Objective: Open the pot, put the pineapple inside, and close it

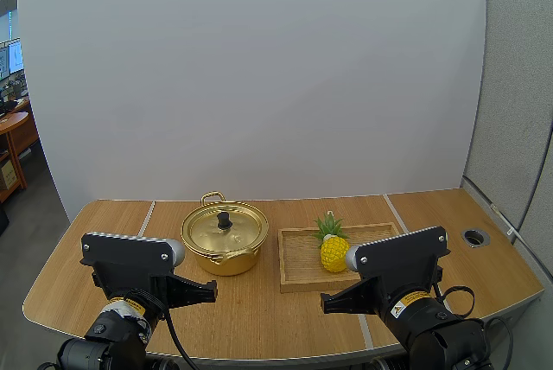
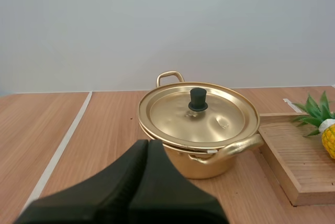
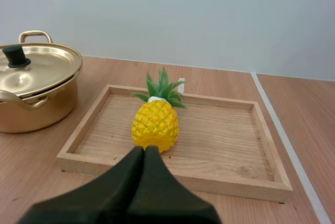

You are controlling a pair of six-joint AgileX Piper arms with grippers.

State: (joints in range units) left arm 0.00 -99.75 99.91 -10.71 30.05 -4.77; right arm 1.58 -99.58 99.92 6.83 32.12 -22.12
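Well, both claws pressed together: left gripper (image 2: 147, 146) short of the gold pot (image 2: 210, 166), right gripper (image 3: 145, 152) facing the pineapple (image 3: 155, 124) on the wooden tray (image 3: 235, 181) beside that pot. Its black lid knob (image 2: 198, 100) looks rigid, likely the grip.

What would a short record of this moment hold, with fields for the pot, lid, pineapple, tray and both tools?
pot: gold, on the table, left of the tray
lid: on the pot, closed
pineapple: on the tray, nothing touching it
tray: wooden, right of the pot
left tool: shut, empty, facing the pot
right tool: shut, empty, facing the pineapple
progress: no step done yet
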